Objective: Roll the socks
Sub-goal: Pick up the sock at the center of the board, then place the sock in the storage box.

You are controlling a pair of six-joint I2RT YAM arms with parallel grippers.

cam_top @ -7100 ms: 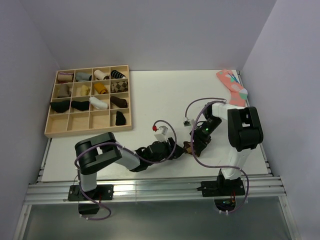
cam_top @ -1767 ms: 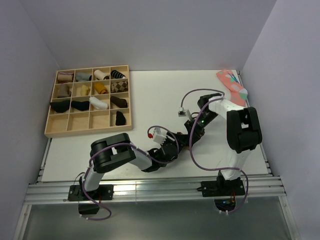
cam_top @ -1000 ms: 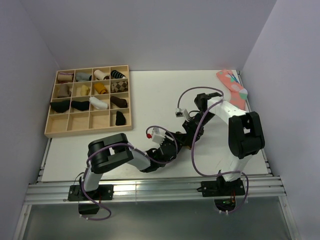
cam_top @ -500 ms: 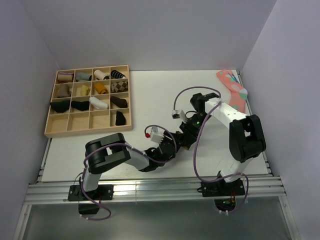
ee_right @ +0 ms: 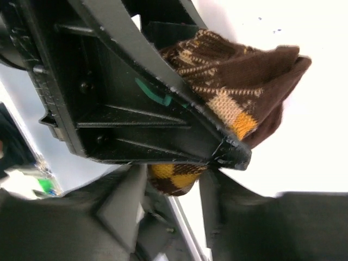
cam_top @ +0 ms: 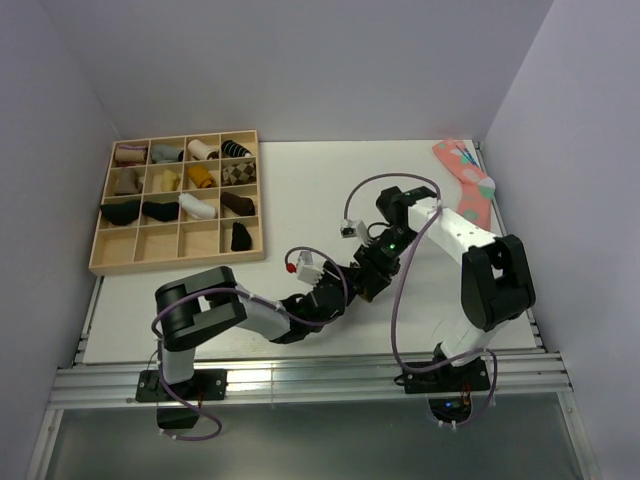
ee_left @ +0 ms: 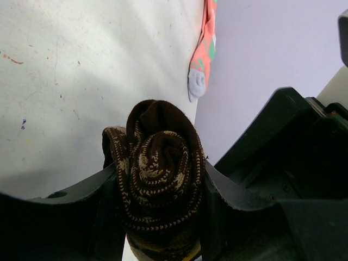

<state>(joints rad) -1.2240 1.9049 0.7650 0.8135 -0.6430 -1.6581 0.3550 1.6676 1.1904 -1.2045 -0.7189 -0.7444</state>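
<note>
Now, left tool (ee_left: 157, 187): clenched on the socks (ee_left: 160, 174) from both sides, pressing into the knit.
Socks, position: between the two tools, over the near half of the table (cam_top: 300, 190), just beyond the arm bases; lifted off the surface.
Socks, shape: wound into a tight spiral of dark brown and tan argyle layers coiled round a centre, with one plain dark lip standing proud at the top.
Right tool (ee_right: 171, 190): set around the lower orange end of the bundle; gripping or merely bracketing it, cannot tell.
Done so far: the rolling itself, judged largely finished from the closed coil.
Left to do: probably pulling the outer cuff over the roll to lock it, then letting go; possibly also carrying it to a free compartment of the wooden tray (cam_top: 95, 262), judging by the stored sock rolls (cam_top: 200, 178) there.
Risk: unwinding on release if the cuff is not tucked.
Far right: pink sock (cam_top: 465, 178) lying flat at the back corner of the table, unrolled, well apart from both tools.
</note>
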